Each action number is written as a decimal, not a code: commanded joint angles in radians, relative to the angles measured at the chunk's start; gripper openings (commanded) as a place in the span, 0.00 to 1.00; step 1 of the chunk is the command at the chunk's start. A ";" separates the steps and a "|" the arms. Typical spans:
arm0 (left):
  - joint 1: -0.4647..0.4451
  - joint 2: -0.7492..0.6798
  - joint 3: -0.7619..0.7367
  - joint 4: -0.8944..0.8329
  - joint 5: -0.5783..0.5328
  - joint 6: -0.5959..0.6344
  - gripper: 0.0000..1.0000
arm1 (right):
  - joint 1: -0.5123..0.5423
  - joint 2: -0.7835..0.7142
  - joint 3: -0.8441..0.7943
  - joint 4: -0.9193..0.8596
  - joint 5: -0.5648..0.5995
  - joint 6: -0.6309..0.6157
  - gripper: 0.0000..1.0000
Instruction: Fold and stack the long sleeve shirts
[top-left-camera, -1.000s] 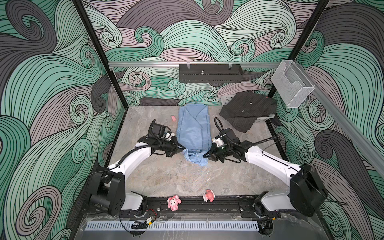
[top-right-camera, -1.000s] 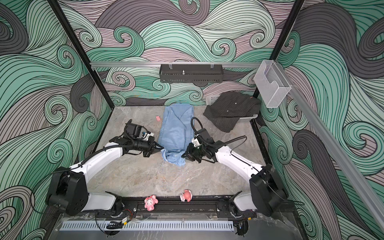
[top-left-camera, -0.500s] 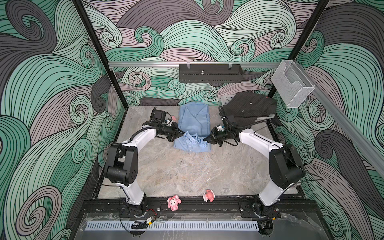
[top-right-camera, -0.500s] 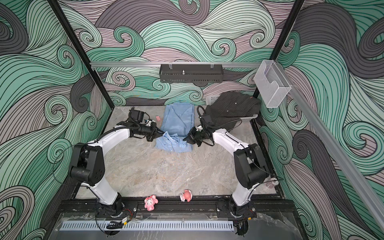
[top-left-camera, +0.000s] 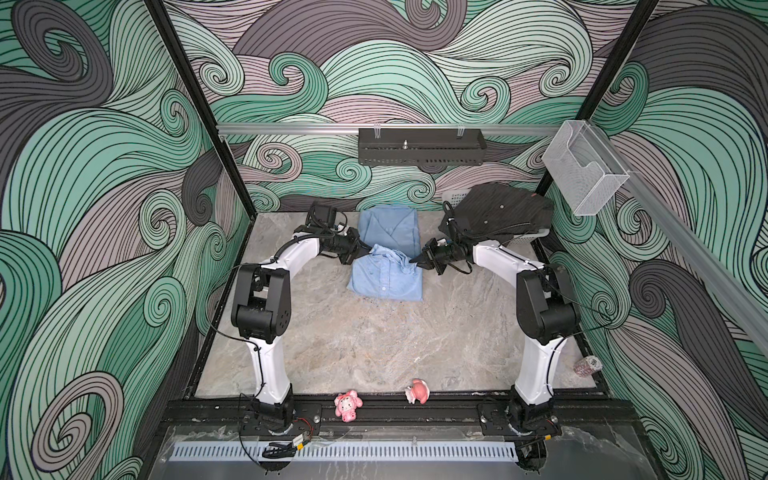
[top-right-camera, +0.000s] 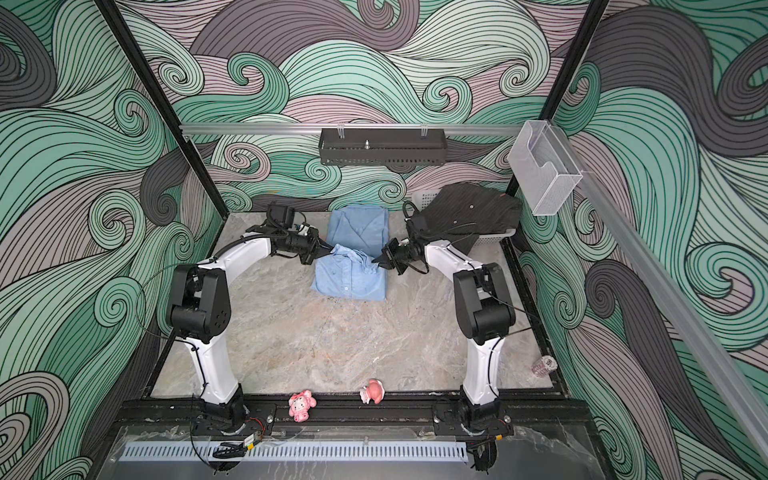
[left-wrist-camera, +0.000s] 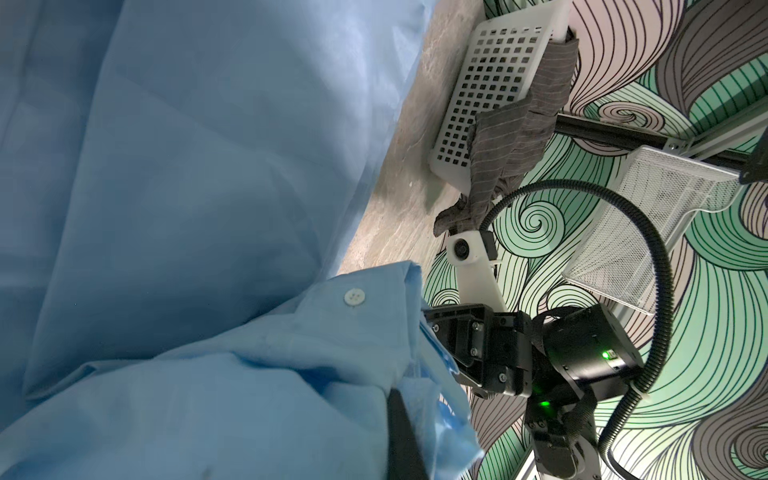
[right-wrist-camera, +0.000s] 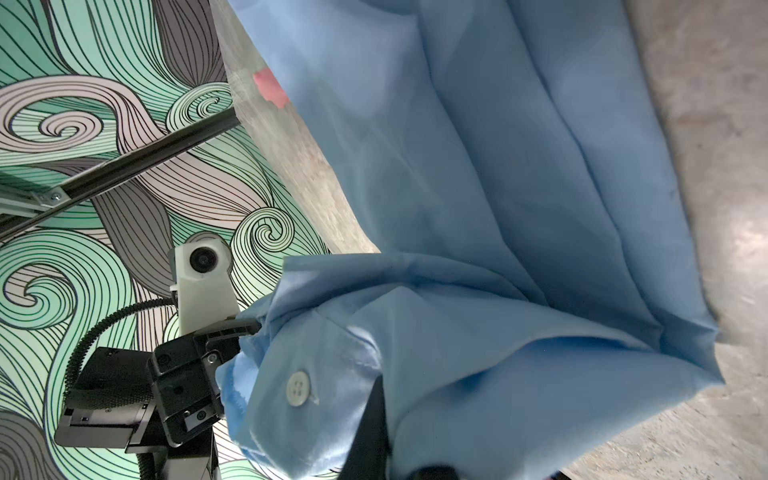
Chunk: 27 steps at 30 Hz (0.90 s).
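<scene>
The light blue shirt (top-left-camera: 386, 278) (top-right-camera: 351, 279) lies at the back middle of the table, doubled over, with its button front facing up. My left gripper (top-left-camera: 360, 254) (top-right-camera: 326, 251) is shut on the raised edge's left corner. My right gripper (top-left-camera: 415, 261) (top-right-camera: 376, 260) is shut on the bunched right corner. In the left wrist view a dark finger (left-wrist-camera: 401, 434) presses into the blue cloth (left-wrist-camera: 187, 166). The right wrist view shows a finger (right-wrist-camera: 372, 428) wrapped in cloth beside a pale button (right-wrist-camera: 298, 387). The dark pinstriped shirt (top-left-camera: 503, 208) (top-right-camera: 469, 210) (left-wrist-camera: 519, 129) hangs over a basket at the back right.
A white perforated basket (top-left-camera: 528, 237) (left-wrist-camera: 490, 83) stands at the back right. A black rack (top-left-camera: 422, 146) and a clear bin (top-left-camera: 584, 174) hang on the walls. Two pink toys (top-left-camera: 348, 405) (top-left-camera: 417, 390) sit on the front rail. A small patterned roll (top-left-camera: 587, 365) is at the right edge.
Both grippers have carried the blue shirt's near end away from the front toward the back, doubling the long strip over itself. Both arms have stretched out farther.
</scene>
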 joint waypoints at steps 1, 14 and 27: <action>0.011 0.056 0.066 -0.044 -0.016 0.025 0.00 | -0.010 0.045 0.059 0.012 -0.020 0.016 0.11; 0.012 0.274 0.233 -0.060 -0.023 0.006 0.00 | -0.022 0.237 0.220 0.001 0.004 0.029 0.14; 0.025 0.350 0.326 -0.049 -0.022 0.003 0.27 | -0.051 0.297 0.334 -0.089 0.068 -0.093 0.39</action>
